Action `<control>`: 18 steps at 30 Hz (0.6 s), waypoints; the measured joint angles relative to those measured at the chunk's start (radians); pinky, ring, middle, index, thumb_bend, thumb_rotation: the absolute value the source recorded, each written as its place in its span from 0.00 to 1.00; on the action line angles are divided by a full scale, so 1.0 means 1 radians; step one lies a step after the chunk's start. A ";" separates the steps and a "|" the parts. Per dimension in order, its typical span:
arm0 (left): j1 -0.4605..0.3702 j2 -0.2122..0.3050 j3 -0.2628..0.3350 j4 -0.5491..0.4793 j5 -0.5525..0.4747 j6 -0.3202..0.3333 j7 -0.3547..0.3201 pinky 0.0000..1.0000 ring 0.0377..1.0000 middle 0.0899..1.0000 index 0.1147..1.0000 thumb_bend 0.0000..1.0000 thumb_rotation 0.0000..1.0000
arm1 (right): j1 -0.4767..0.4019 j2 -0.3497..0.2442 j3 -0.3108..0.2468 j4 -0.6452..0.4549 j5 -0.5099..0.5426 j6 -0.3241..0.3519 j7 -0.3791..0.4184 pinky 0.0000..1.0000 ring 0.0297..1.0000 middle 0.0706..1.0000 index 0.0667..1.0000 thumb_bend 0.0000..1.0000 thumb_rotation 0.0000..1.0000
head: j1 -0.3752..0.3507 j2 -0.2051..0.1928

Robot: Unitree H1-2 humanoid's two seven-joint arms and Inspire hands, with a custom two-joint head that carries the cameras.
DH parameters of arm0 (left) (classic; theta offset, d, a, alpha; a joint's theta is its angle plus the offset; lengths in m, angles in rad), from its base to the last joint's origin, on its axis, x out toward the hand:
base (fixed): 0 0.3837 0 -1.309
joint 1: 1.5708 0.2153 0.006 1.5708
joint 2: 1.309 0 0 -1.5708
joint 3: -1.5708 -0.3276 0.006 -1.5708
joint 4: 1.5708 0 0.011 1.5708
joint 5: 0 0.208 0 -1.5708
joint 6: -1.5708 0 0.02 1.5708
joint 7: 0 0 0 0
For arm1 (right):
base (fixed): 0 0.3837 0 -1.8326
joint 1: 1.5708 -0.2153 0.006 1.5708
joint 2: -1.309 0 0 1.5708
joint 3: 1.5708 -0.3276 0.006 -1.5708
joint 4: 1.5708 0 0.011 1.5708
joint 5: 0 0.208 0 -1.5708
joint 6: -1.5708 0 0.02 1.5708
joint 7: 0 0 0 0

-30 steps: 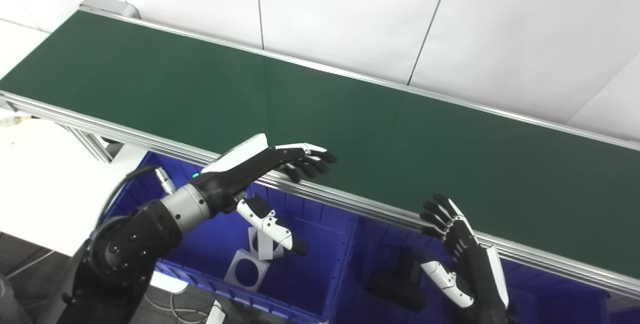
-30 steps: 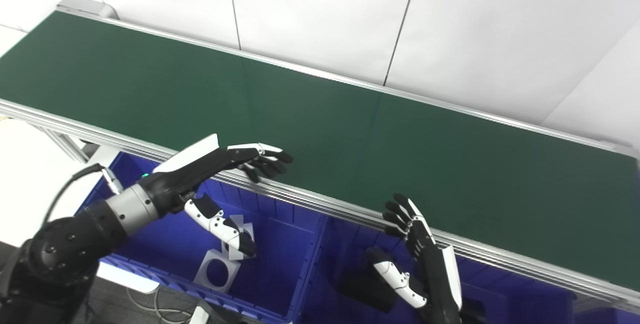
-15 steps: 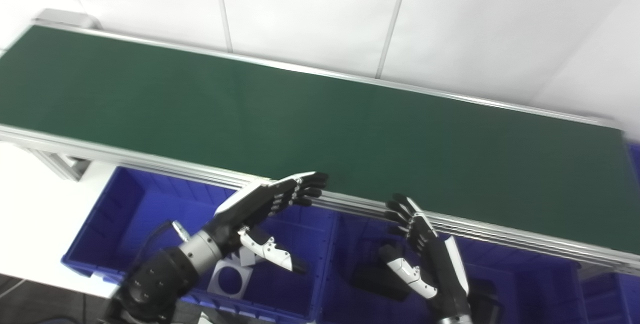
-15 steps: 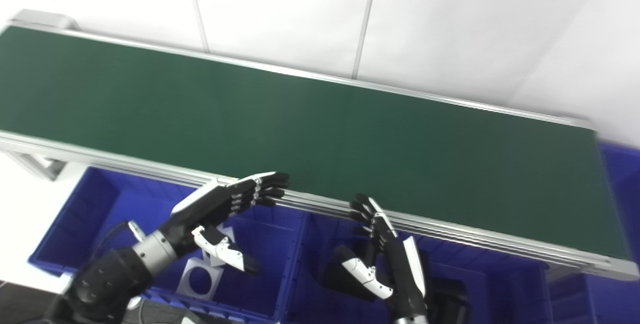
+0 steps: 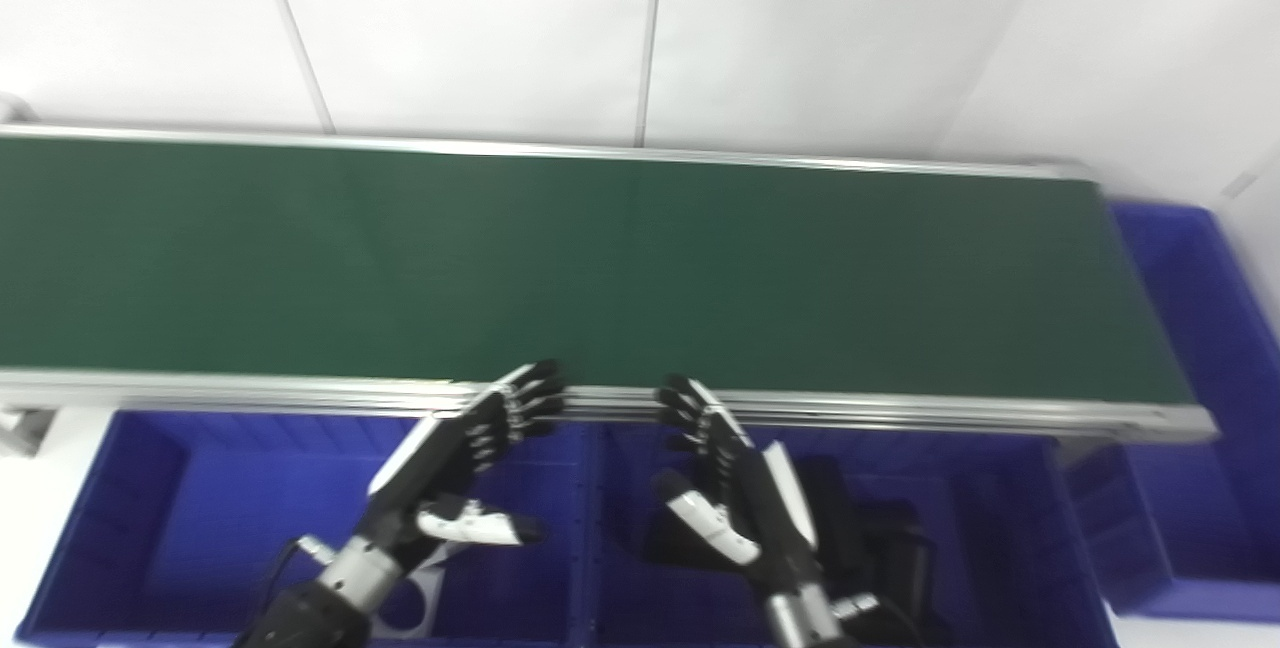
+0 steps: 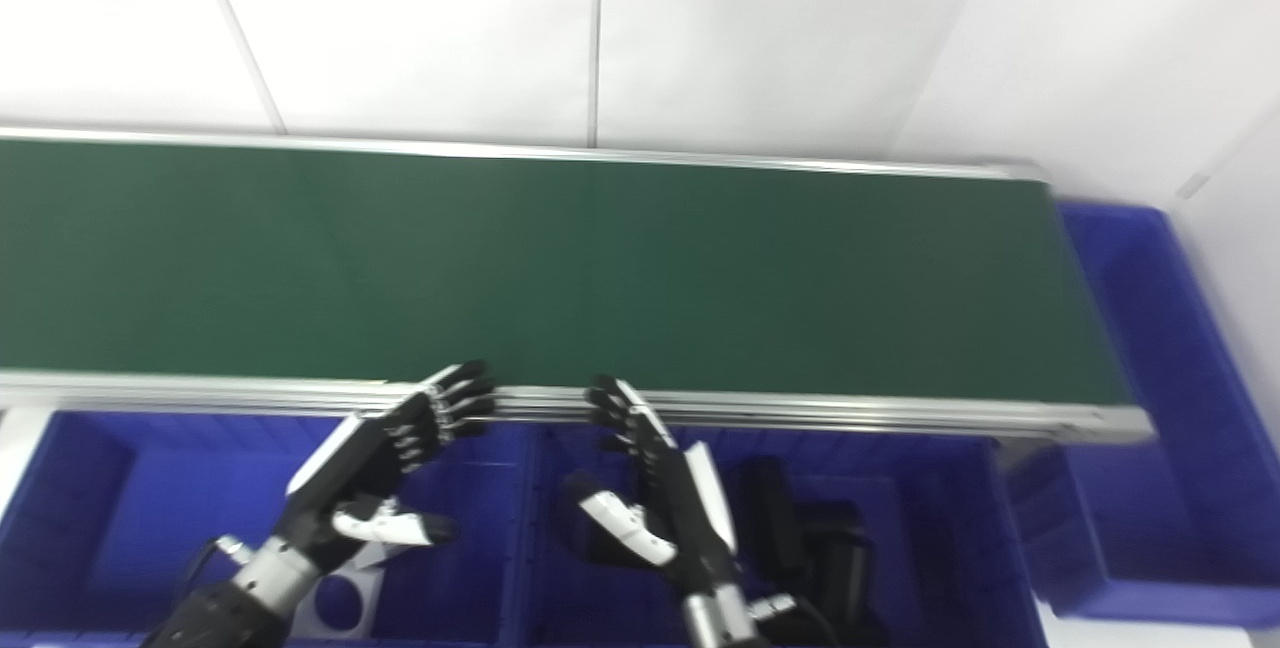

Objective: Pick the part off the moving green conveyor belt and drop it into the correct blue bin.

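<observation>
Green conveyor belt [image 5: 600, 268] bare, no part visible on it. Left hand [image 5: 455, 473] and right hand [image 5: 725, 488] both released, fingers [image 5: 525, 403] spread, grasping nothing, poised above blue bins [image 5: 180, 518] beside the belt's near rail.

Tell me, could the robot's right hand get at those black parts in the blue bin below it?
Probably yes: the right hand is open, holding nothing, hovering right beside the black parts in the open-topped bin.
</observation>
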 measured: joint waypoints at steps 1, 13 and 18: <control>-0.003 0.005 0.003 0.013 -0.007 -0.013 -0.001 0.84 0.86 0.88 0.89 0.94 0.35 | -0.003 0.002 0.000 0.005 -0.004 -0.001 -0.006 0.77 0.84 0.86 0.89 0.71 0.79 | 0.000 0.000; -0.024 0.037 0.020 0.133 -0.080 -0.058 -0.033 0.82 0.84 0.85 0.87 0.94 0.28 | -0.045 0.019 0.013 0.061 -0.046 -0.020 -0.048 0.76 0.83 0.85 0.89 0.72 0.83 | -0.031 0.018; -0.028 0.028 0.020 0.177 -0.080 -0.097 -0.036 0.80 0.82 0.84 0.85 0.96 0.29 | -0.028 0.001 0.008 0.031 -0.030 -0.022 -0.045 0.76 0.83 0.85 0.89 0.70 0.81 | 0.072 0.025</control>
